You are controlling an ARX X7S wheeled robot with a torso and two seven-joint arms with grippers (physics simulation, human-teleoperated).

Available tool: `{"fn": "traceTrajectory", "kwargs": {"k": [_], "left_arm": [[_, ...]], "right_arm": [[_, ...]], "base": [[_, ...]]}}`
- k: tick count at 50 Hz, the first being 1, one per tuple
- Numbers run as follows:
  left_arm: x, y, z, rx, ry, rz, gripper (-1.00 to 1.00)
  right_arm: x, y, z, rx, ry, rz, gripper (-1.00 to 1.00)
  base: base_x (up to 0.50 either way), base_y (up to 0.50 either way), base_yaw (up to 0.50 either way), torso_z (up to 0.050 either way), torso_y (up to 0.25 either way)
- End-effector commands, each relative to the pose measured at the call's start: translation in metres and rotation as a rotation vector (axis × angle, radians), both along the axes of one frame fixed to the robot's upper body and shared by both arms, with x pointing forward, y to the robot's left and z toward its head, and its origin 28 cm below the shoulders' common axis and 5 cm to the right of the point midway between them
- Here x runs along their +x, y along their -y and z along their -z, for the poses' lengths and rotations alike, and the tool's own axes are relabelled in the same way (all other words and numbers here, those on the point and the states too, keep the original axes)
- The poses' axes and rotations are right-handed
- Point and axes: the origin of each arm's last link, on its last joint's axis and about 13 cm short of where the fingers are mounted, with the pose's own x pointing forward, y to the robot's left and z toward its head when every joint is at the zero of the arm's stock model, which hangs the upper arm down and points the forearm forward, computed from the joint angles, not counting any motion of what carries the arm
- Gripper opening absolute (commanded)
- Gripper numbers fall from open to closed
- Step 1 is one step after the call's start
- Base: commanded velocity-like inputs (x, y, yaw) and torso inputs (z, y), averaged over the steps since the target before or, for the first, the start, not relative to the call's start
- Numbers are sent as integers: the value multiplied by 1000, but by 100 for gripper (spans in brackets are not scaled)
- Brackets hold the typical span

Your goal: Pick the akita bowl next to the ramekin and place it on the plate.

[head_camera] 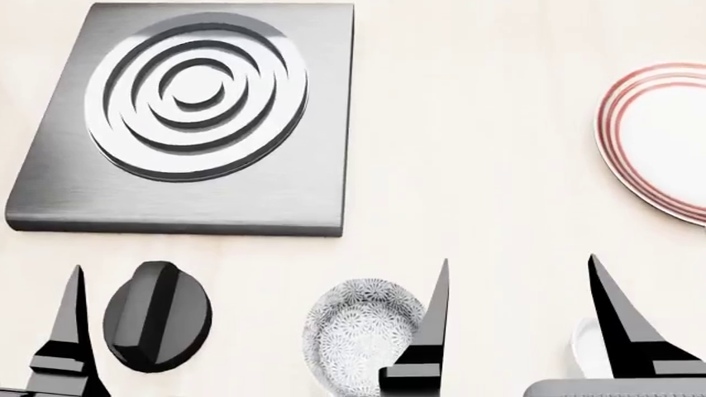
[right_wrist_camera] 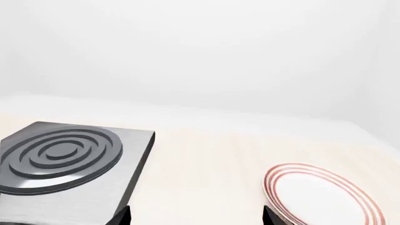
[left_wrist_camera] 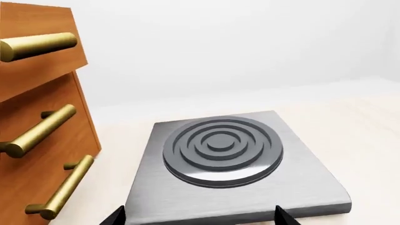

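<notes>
My right hand (head_camera: 518, 306) is spread wide and holds nothing: its two dark fingers stand well apart in the head view, one just beside the akita bowl (head_camera: 359, 335), the other in front of the ramekin (head_camera: 587, 347). My left hand (head_camera: 78, 331) shows both fingertips far apart in its wrist view, so it is open wide; I see nothing in it.

The bowl sits on the worktop (head_camera: 474, 165) low in the head view, at about 9 o'clock from my right hand, with the white ramekin at about 3 o'clock. It stands upright, mouth up, on its foot. Being round, it has no long axis across the worktop; its only axis runs vertically, so any approach angle serves.

To do this well, I judge I should shift the hand toward 9 o'clock until the fingers straddle the rim, come down, and close gently. I must keep the outer finger off the ramekin. The plate (head_camera: 662, 141) lies toward 1 o'clock, well apart, partly cut off. The burner plate (head_camera: 188, 116) and black knob (head_camera: 157, 316) lie away on the left.
</notes>
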Motion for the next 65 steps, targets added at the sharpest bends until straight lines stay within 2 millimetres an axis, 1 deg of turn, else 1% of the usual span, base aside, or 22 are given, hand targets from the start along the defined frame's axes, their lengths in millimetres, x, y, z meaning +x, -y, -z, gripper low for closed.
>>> {"fn": "traceTrajectory", "kwargs": {"k": [1,12,24,31,32,36,37,45,50,54,58,60,65], "left_arm": [[0,0,0,0,-2,-2,100],[0,0,-1,-5,1,-4,100],[2,0,1,-4,-1,-9,100],[3,-1,3,9,-12,-22,100],[4,-1,3,8,-12,-25,100],[3,-1,4,11,-13,-23,100],[2,-1,4,10,-12,-21,100],[3,-1,5,18,-16,-21,100],[2,-1,6,20,-20,-22,100],[2,-1,5,19,-19,-20,100],[2,-1,7,19,-21,-19,100],[2,-1,6,18,-20,-19,100],[1,0,5,15,-17,-15,100]], "right_arm": [[0,0,-1,0,2,-1,100],[0,-1,-3,-2,6,-1,100],[-1,0,-4,5,7,-2,100],[-6,-2,-11,17,14,-12,100],[-7,-2,-13,38,-3,-25,100],[-11,-3,-22,23,-25,-24,100],[-12,-4,-22,16,-59,-31,100],[-14,-4,-27,102,-118,-78,100],[-13,-4,-27,149,-170,-106,100],[-11,-5,-31,165,-180,-116,100],[-8,-6,-27,186,-227,-132,100],[-7,-5,-27,233,-249,-148,100],[-6,-6,-27,220,-263,-153,100]], "base": [[0,0,0,0,-127],[0,0,0,0,-118],[0,0,0,0,-28],[0,0,0,0,0],[0,0,0,0,0],[0,0,0,0,0],[0,0,0,0,0],[0,0,0,0,0],[0,0,0,0,0],[0,0,0,0,0],[0,0,0,0,0],[0,0,0,0,0],[0,0,0,0,0]]}}
